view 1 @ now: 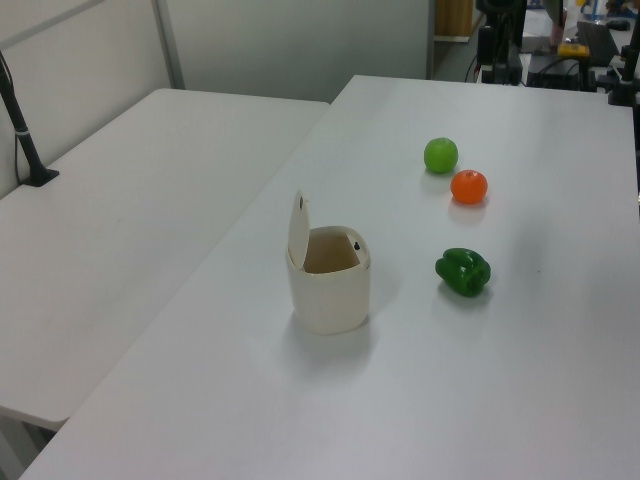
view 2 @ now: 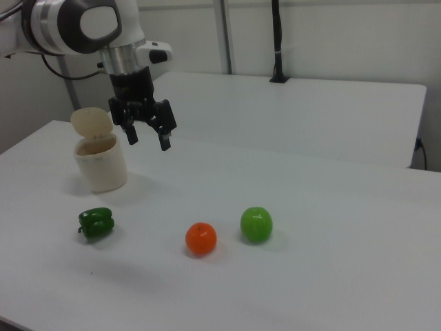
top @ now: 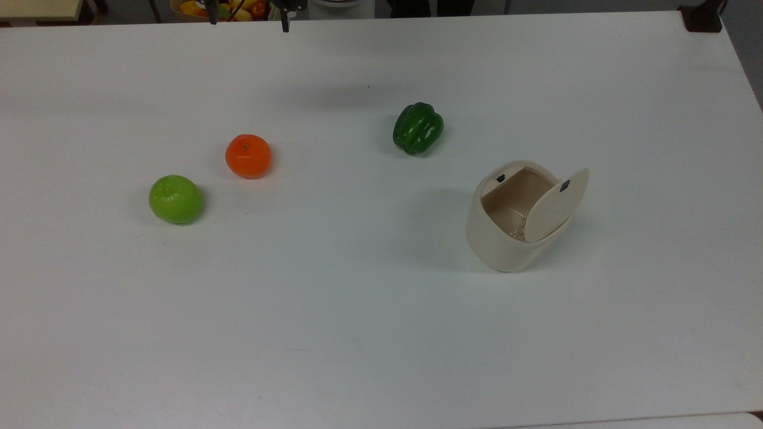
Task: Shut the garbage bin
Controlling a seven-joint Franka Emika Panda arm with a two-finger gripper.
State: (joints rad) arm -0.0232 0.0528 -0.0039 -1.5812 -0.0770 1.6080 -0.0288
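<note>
The garbage bin (top: 517, 217) stands upright on the white tabletop (top: 357, 310), on the top view's right, with its lid (top: 556, 204) swung up on its hinge and standing nearly vertical along one side of the rim. The cream interior is open to view, and a small black button (top: 501, 177) sits on the rim opposite the lid — so the task is not yet done.

In the right view the tool (view 2: 147, 134) hangs in the air with its two fingers spread apart, gripping nothing. It hovers high above the tabletop near the edge at the top view's top, well away from the bin and higher than the raised lid (view 2: 92, 123), not touching it.

The relation that matters is this: the lid stands on the bin's far side from the tool, its inner face turned toward the opening. To shut it, the tool would probably have to pass over or around the bin and press the lid's outer face down toward the button side.

A green pepper (top: 418, 128), an orange (top: 248, 156) and a green apple (top: 176, 199) lie well apart from the bin.
</note>
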